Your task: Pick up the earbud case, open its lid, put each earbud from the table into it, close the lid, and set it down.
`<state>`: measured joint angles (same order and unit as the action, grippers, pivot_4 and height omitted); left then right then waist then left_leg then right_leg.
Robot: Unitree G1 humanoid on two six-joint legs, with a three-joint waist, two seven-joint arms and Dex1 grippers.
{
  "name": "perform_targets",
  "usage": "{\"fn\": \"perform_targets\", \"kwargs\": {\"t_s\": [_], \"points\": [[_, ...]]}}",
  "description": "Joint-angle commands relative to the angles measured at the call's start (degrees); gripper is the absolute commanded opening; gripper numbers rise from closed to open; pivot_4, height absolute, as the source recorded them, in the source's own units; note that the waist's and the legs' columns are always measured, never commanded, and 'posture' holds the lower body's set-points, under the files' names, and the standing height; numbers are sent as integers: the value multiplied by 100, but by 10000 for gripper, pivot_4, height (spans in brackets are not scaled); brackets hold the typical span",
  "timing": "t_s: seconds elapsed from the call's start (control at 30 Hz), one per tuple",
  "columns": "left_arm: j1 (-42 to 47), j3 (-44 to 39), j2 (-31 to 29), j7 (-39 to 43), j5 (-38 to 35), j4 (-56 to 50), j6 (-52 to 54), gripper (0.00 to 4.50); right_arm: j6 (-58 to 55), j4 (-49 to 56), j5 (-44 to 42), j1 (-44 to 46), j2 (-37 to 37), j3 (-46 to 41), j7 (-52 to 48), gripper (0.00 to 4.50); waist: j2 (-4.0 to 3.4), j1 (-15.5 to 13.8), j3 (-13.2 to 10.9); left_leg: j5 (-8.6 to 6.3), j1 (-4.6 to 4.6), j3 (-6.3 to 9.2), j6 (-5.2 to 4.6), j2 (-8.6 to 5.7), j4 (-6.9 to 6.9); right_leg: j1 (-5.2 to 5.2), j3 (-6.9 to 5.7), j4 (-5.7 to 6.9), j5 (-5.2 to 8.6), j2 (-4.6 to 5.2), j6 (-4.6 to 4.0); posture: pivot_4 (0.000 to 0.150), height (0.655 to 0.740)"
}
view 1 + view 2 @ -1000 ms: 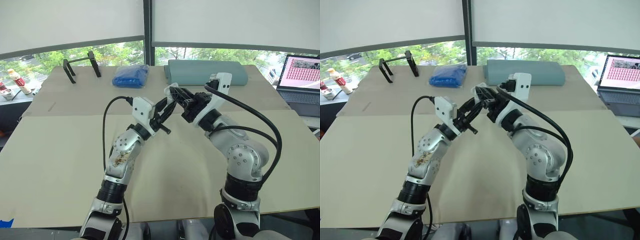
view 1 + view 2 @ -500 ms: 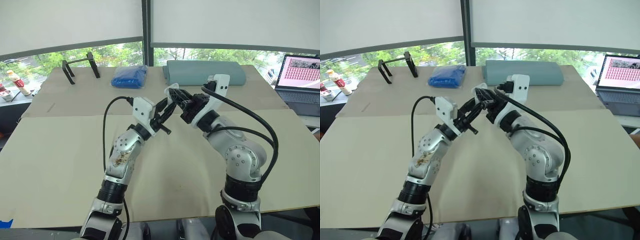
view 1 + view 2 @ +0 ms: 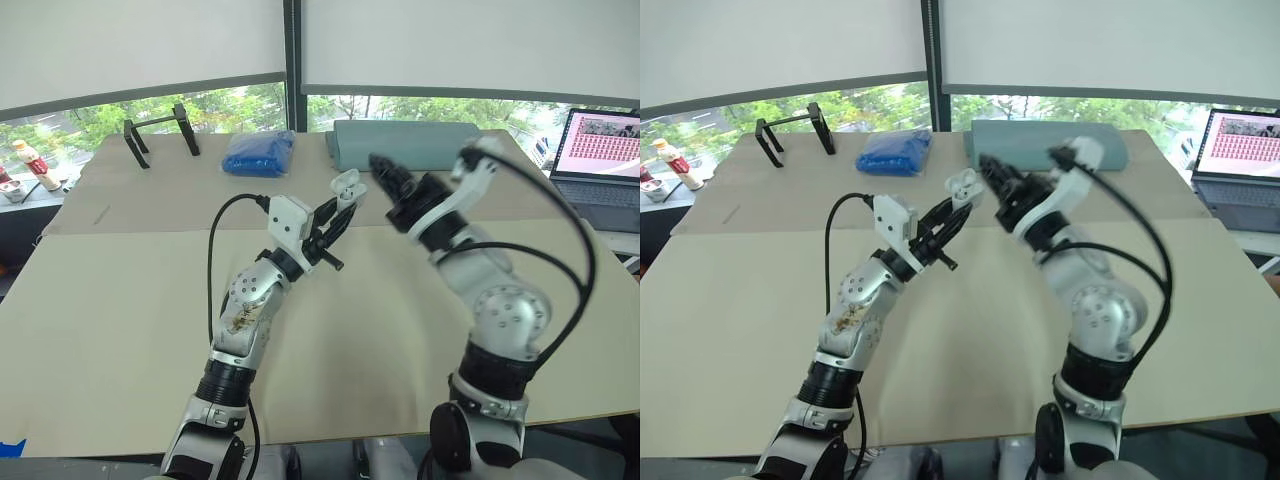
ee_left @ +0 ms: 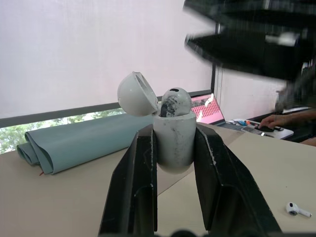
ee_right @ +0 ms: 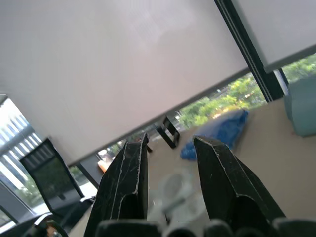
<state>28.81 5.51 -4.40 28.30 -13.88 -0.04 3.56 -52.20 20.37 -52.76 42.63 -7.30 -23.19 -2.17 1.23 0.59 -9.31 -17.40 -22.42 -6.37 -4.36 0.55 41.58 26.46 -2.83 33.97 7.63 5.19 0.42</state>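
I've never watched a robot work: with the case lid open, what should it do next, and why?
Probably reach the right gripper to the earbud on the table: the left gripper holds the earbud case with its lid open, and the right is open and empty.

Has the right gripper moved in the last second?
Yes. The right gripper has drawn back from the earbud case, rightward along the teal rolled mat behind it.

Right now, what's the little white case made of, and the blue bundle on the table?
The case looks like hard glossy plastic: smooth, rounded, shiny, with grey scuffs. The blue bundle looks soft and crinkly, maybe thin plastic or cloth; I can't tell which.
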Motion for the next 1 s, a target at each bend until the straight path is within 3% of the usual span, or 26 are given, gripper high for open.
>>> {"fn": "perform_targets", "kwargs": {"t_s": [0.03,0.17,0.33,0.57,1.0], "points": [[-74,-72,-96,65,-32,-220,-174,5295,-297,-204,-16,-96,-1237,-86,-624,16787,0,-12,0,-9,1,0,-16,0,-3,-2,-1,0,0,0,0,1500,7400],[-136,-83,-116,33,-38,-292,-143,5295,171,-924,1160,-890,-3228,841,-2136,16787,0,-41,0,-18,5,-6,-30,-4,-14,-10,2,-33,7,6,5,1500,7400],[-247,-87,-174,43,-34,-397,-91,5295,1347,-2290,2646,-1468,-4563,1911,-3487,16787,0,-28,0,-21,8,-20,-38,-12,-31,-11,17,-65,8,6,16,1500,7400],[-440,-102,-237,1,-87,-670,92,5295,1904,-3424,3342,-1514,-4543,2184,-3987,16787,2,-16,-1,-21,11,-22,-38,-8,-32,-17,20,-79,4,1,23,1500,7400],[-499,-177,-279,-141,-184,-916,352,5295,1619,-3502,3595,-1704,-4464,2147,-4374,16787,1,-128,-1,-19,11,-21,-33,-8,-29,-18,19,-80,2,4,23,1500,7400]]}}
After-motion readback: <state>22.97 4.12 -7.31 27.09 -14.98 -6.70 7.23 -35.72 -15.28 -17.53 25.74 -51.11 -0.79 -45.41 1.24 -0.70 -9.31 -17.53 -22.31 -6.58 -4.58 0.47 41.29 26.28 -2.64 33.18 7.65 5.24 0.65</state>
